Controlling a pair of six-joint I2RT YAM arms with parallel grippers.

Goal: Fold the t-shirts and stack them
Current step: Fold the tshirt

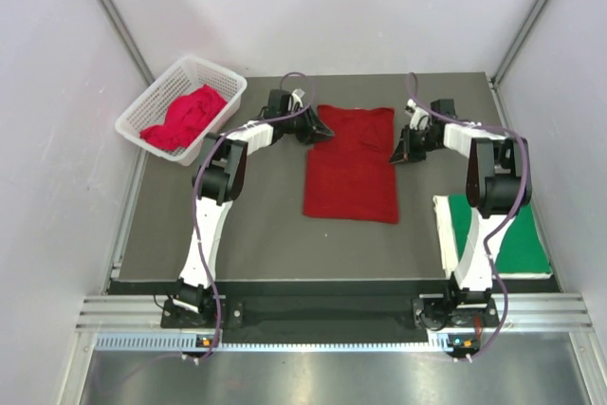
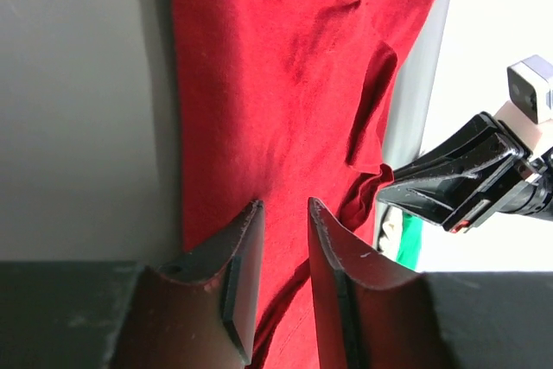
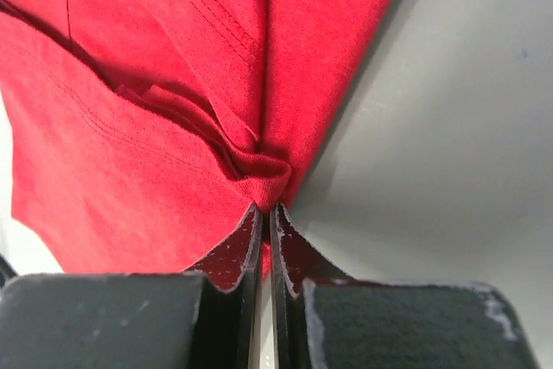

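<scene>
Evidently, dark red t-shirt [image 1: 351, 163] edge pinched by right gripper [image 3: 265, 213]; left gripper [image 2: 283, 212] poised narrowly parted over opposite edge, presumably for paired fold.

basket [image 1: 220, 71] at far left corner of table [image 1: 256, 225], another shirt [image 1: 185, 119] in it; middle shirt [image 1: 350, 163] between left gripper [image 1: 321, 130] and right gripper [image 1: 399, 153]; folded shirt [image 1: 517, 234] near right

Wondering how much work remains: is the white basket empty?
No, a crumpled pinkish-red t-shirt lies inside the white basket at the table's far left corner.
</scene>
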